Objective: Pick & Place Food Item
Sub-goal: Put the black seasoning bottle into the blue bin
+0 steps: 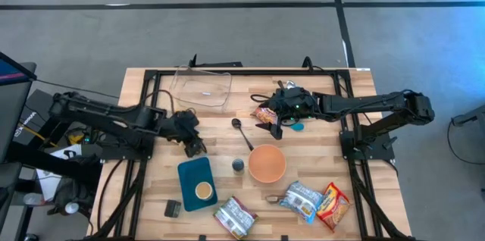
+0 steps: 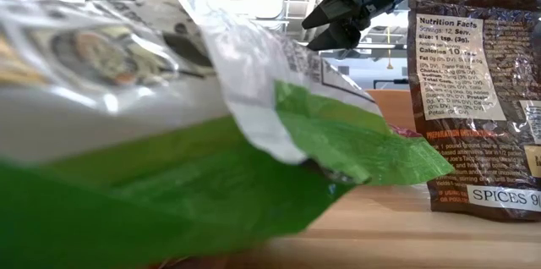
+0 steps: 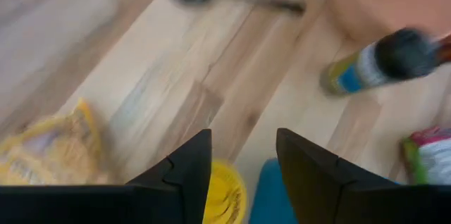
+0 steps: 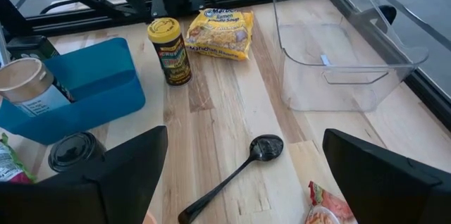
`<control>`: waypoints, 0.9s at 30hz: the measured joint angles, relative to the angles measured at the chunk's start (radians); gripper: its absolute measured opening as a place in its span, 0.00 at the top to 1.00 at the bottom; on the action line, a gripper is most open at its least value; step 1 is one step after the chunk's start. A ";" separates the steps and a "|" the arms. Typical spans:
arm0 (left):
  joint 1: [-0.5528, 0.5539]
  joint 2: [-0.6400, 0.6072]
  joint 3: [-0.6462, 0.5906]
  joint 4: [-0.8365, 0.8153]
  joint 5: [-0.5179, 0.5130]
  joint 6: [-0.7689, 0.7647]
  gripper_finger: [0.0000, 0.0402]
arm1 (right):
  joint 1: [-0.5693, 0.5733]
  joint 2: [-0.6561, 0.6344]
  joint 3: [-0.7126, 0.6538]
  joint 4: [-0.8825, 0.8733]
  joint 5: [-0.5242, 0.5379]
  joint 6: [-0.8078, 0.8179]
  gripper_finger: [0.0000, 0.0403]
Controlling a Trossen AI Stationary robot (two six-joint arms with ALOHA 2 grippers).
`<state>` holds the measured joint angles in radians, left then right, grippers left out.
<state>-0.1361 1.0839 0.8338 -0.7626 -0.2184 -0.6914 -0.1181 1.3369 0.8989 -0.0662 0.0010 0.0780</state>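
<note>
My left gripper (image 3: 243, 136) (image 1: 194, 145) is partly open over the table's left middle. It tilts down above a spice jar's yellow lid (image 3: 225, 197), which shows in the gap below its fingers. That jar (image 4: 170, 51) stands upright on the wood between a yellow ramen soup packet (image 4: 218, 32) and a blue tray (image 4: 77, 94). My right gripper (image 4: 245, 132) (image 1: 277, 125) hangs open and holds nothing, above a black spoon (image 4: 239, 171), with an orange snack packet (image 1: 265, 114) beside it.
A clear plastic bin (image 1: 203, 88) stands at the far middle, with an orange bowl (image 1: 267, 163) and a small dark jar (image 1: 238, 165) nearer. The blue tray holds a tan-lidded jar (image 1: 203, 190). Several food packets (image 1: 301, 199) lie along the near edge. A green-and-white packet (image 2: 211, 134) blocks the low view.
</note>
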 joint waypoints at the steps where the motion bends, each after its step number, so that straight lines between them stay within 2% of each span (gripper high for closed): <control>1: 0.010 0.016 0.009 -0.022 0.019 -0.001 0.62 | 0.000 0.000 0.000 0.000 0.000 0.000 0.08; 7: 0.055 0.083 0.061 -0.103 0.070 -0.002 0.62 | 0.000 0.000 0.000 0.000 0.000 0.000 0.08; 11: 0.077 0.096 0.083 -0.150 0.075 -0.001 0.62 | 0.000 0.000 0.000 0.000 0.000 0.000 0.08; 14: 0.093 0.096 0.083 -0.159 0.122 0.003 0.60 | 0.000 0.000 0.000 0.000 0.000 0.000 0.08; 19: 0.098 0.096 0.083 -0.179 0.130 0.016 0.52 | 0.000 0.000 0.000 0.000 0.000 0.000 0.08; 27: 0.098 0.096 0.083 -0.184 0.096 0.031 0.33 | 0.000 0.000 0.000 0.000 0.000 0.000 0.08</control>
<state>-0.0383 1.1797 0.9165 -0.9466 -0.1228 -0.6601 -0.1182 1.3369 0.8989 -0.0666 0.0010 0.0784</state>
